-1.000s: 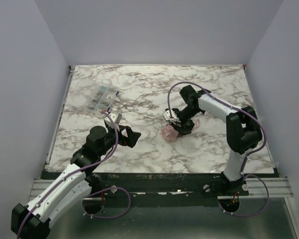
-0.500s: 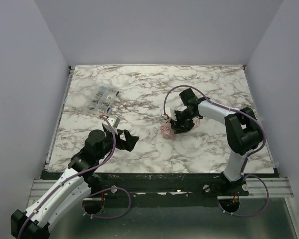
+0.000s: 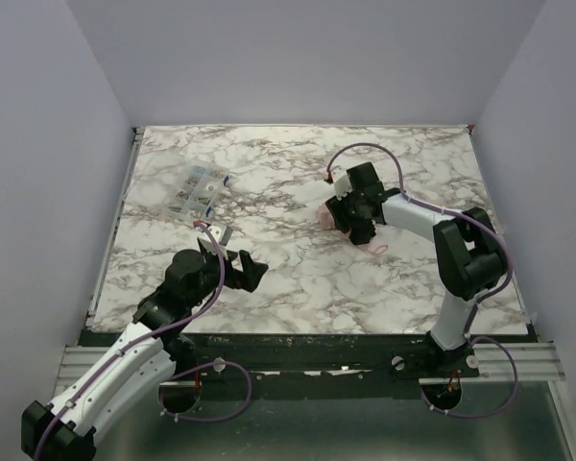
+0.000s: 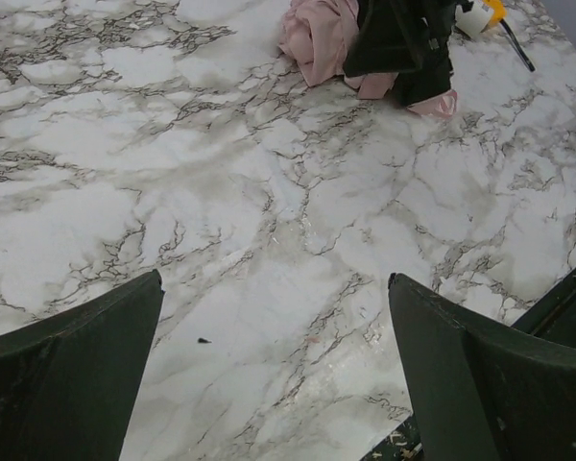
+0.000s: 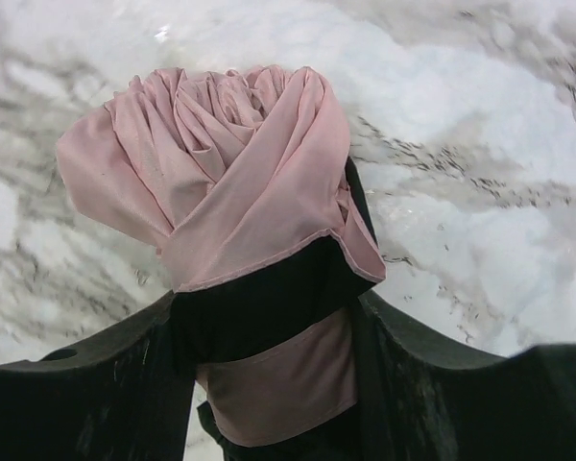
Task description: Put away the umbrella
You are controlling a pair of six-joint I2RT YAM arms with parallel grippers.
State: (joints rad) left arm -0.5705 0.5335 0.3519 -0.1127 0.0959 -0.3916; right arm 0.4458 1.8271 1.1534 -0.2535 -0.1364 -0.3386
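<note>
Your right end effector is clamping on the umbrella. Its two fingers are pressing in from either side at the black band, and the pale pink canopy is bunching out loosely beyond them. Your left end effector is hanging with its fingers wide apart over bare desk, well apart from the umbrella and holding nothing. The umbrella is sitting right of centre on the desk, mostly hidden under the right arm in the overhead view, and I cannot tell whether it is lifting clear of the surface.

Here is what is risking trouble. You are gripping soft folds, not anything rigid, so the bundle could be slipping through the fingers once you are moving it, especially if the band is sliding along the fabric. The free folds ahead of the fingers are looking ready to spread, and a quick swing could be shaking them open. A pink piece is poking out beneath the end effector in the left wrist view, strap or handle I cannot say, and it could be dragging or snagging. The small orange and white object is part of your right arm, so a careless sweep could be knocking it.

No brand or lettering is showing on the umbrella or the arms. The clear tray at far left is carrying small metal parts in its compartments.
</note>
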